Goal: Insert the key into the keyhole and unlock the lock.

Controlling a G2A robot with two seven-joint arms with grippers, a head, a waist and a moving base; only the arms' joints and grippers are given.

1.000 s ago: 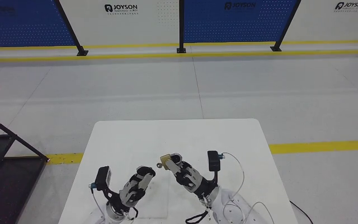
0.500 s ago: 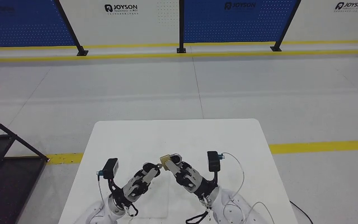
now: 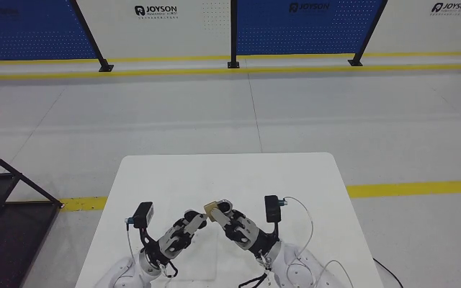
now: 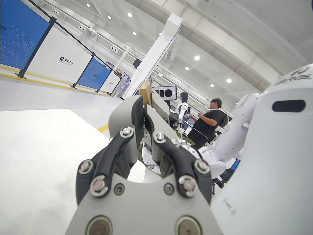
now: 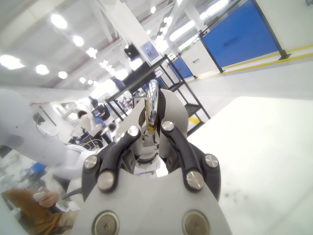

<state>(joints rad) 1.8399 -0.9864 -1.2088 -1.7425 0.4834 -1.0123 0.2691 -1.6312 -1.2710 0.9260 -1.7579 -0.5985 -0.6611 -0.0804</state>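
White tabletop (image 3: pixel 216 173) is sitting under it all. Right hand (image 5: pixel 155 101) is clamping tight on the lock (image 3: pixel 212 209). Left hand (image 4: pixel 146 106) is pinching nearly closed just beside the lock, can't tell on what. That brass lock is hanging above the tabletop's near half.

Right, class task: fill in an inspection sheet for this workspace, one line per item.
Surface: white table.
Job's things: brass padlock held in the right gripper; key not made out.
Clutter: nothing seen.
Grippers: left gripper jaws closed, tip at the padlock; right jaws closed on it.
Cables: white cable looping beside the right arm.
Surroundings: blue and white barriers, yellow floor lines.
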